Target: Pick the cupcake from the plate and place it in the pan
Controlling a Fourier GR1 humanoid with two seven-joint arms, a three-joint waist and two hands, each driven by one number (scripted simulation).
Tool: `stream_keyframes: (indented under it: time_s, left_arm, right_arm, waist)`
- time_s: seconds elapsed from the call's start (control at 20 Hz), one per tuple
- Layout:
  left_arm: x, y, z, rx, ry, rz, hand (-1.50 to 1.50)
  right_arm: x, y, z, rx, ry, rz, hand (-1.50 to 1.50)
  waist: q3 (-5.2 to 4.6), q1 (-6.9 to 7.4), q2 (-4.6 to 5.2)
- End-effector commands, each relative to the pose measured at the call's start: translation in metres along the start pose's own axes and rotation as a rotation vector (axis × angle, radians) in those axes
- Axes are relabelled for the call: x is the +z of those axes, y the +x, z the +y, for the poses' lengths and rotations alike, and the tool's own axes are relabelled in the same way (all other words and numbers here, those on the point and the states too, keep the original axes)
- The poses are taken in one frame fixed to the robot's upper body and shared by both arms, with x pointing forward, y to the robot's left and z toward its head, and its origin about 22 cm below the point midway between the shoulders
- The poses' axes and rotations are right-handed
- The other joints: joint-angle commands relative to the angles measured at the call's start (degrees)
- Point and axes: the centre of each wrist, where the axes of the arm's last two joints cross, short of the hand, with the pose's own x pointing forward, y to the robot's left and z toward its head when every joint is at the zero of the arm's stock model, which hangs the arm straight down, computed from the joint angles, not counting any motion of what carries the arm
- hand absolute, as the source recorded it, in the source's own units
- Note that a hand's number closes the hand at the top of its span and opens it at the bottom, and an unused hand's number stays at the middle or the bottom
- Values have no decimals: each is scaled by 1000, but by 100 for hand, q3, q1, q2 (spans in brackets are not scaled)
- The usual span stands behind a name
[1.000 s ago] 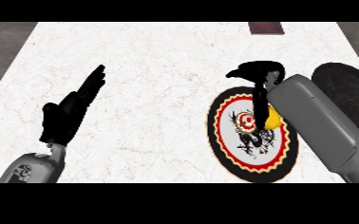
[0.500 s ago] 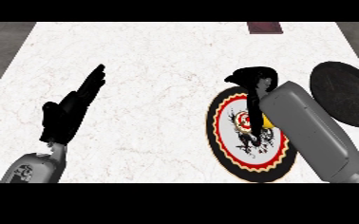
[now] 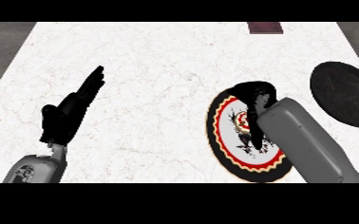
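Note:
A round plate (image 3: 242, 144) with a black, yellow and red rim and a dark figure on white lies on the counter, right of centre. My right hand (image 3: 251, 93) sits over the plate's far edge with its fingers curled downward. The cupcake does not show; it is hidden under that hand. The dark round pan (image 3: 339, 96) lies at the right edge, just beyond my right forearm. My left hand (image 3: 70, 113) rests open at the left, fingers straight and pointing away, holding nothing.
A dark red block (image 3: 265, 27) lies at the counter's far edge, right of centre. White marble counter (image 3: 161, 76) stretches between my two hands. The grey floor shows past the counter's left edge.
My right hand and forearm have shifted left and a little nearer over the plate, and the fingers have closed in. More of the pan now shows. The left hand has not moved.

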Motion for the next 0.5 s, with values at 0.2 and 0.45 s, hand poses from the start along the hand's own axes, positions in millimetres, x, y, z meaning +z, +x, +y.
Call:
stream_keyframes:
  time_s: [0.2, 0.45]
  left_arm:
    - [4, 7, 2, -7, -2, -8, 0]
    - [8, 1, 0, -1, -16, 2, 0]
  right_arm:
    - [-27, -11, 20, 10, 1, 29, -150]
    - [-19, -7, 22, 80, 55, -74, 150]
  waist:
    - [2, 32, 10]
    - [1, 22, 6]
